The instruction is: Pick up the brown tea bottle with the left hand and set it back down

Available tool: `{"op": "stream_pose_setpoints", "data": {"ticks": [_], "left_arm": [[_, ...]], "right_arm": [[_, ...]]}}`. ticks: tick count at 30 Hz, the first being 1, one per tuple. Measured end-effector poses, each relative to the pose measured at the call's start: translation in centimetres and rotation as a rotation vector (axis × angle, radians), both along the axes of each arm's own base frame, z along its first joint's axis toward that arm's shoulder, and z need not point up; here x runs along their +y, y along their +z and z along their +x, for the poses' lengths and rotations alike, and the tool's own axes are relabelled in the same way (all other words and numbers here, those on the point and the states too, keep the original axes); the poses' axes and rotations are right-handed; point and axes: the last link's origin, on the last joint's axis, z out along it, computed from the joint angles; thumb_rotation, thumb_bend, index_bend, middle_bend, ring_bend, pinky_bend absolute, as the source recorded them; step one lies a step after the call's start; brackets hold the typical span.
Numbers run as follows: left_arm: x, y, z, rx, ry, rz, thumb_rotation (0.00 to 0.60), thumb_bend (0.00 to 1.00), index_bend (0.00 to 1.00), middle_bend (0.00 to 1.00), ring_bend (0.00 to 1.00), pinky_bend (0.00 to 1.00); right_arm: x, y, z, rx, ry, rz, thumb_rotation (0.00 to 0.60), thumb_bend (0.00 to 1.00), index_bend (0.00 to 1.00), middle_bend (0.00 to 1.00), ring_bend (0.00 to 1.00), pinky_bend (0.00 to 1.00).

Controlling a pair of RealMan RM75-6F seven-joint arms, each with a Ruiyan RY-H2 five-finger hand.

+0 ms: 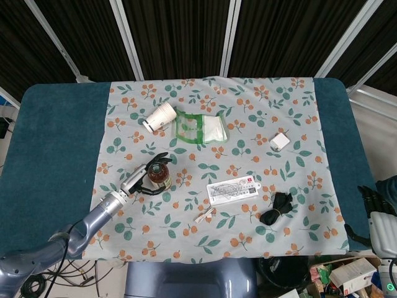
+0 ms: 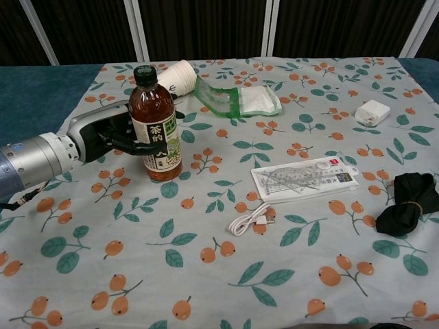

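The brown tea bottle [image 1: 159, 176] [image 2: 156, 130] stands upright on the floral cloth at the front left, dark cap on, green and white label facing the chest camera. My left hand [image 1: 142, 180] [image 2: 108, 134] reaches in from the left and grips the bottle's body, fingers behind it and the thumb across the label's left side. The bottle's base rests on the cloth. My right hand [image 1: 374, 200] shows its pale grey back and dark fingers off the table's right edge in the head view, and its pose is unclear.
A paper cup [image 1: 160, 117] [image 2: 177, 74] lies on its side behind the bottle, with a green packet [image 1: 200, 129] [image 2: 236, 99] beside it. A flat white pack [image 2: 305, 178], a white cable [image 2: 250, 221], black cloth [image 2: 405, 202] and a white box [image 2: 372, 112] lie to the right.
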Motion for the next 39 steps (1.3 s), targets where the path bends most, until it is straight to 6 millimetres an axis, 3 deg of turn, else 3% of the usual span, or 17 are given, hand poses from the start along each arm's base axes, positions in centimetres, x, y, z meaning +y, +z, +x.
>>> {"op": "stream_pose_setpoints", "data": {"ticks": [5, 12, 22, 29, 39], "left_arm": [[0.1, -0.4, 0.4, 0.036, -0.019, 0.062, 0.600, 0.55, 0.33, 0.38, 0.39, 0.47], [0.7, 0.7, 1.5, 0.016, -0.034, 0.123, 0.600, 0.55, 0.33, 0.39, 0.39, 0.48], [2.1, 4.9, 4.2, 0.069, -0.154, 0.294, 0.600, 0.55, 0.34, 0.41, 0.38, 0.48], [2.6, 6.7, 6.4, 0.294, -0.331, 0.535, 0.600, 0.55, 0.35, 0.42, 0.38, 0.48], [2.7, 6.9, 7.7, 0.774, -0.635, 0.898, 0.600, 0.55, 0.35, 0.41, 0.38, 0.48]], "right_arm": [[0.1, -0.1, 0.0, 0.001, 0.002, 0.000, 0.600, 0.19, 0.00, 0.05, 0.06, 0.15], [0.1, -0.1, 0.0, -0.004, 0.002, 0.002, 0.600, 0.19, 0.00, 0.05, 0.06, 0.15], [0.1, -0.2, 0.1, -0.009, -0.001, 0.006, 0.600, 0.19, 0.00, 0.05, 0.06, 0.15], [0.1, -0.3, 0.2, -0.008, 0.000, 0.007, 0.600, 0.19, 0.00, 0.05, 0.06, 0.15], [0.1, -0.3, 0.1, -0.009, -0.006, 0.010, 0.600, 0.19, 0.00, 0.05, 0.06, 0.15]]}}
